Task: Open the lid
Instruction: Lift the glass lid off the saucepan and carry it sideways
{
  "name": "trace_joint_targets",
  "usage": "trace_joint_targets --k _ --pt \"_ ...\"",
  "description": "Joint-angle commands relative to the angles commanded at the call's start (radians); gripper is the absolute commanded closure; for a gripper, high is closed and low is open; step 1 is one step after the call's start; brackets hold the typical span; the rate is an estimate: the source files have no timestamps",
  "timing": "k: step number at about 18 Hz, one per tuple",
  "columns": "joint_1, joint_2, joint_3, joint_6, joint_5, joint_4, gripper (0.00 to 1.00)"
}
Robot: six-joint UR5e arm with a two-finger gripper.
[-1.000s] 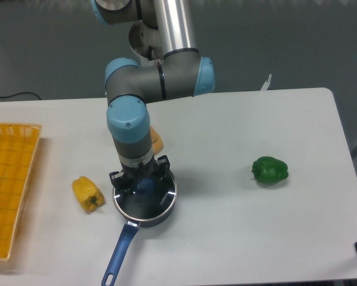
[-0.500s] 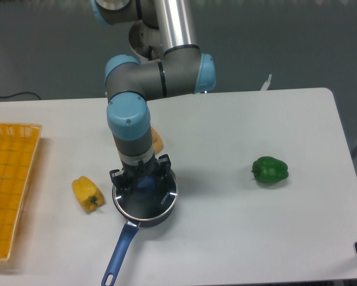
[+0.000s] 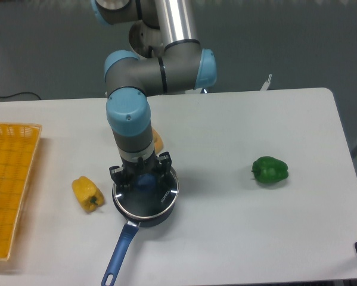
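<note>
the saucepan could be dragged up or tipped if the glass lid being lifted off it sticks. the gripper is holding the lid's blue knob, which might be missed.

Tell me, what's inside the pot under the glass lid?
The lid is being lifted off the pot, with the gripper holding its blue knob. Through the glass only dark shows; the gripper covers part, so any contents cannot be made out.
</note>
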Motion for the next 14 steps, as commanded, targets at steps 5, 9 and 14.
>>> trace_joint_targets --k 5,9,14 --pt "0.029 0.032 -0.002 0.164 0.000 -0.054 0.30" --pt "0.074 0.054 -0.005 0.328 0.000 -0.045 0.30" --pt "0.126 0.051 -0.006 0.523 0.000 -0.031 0.30"
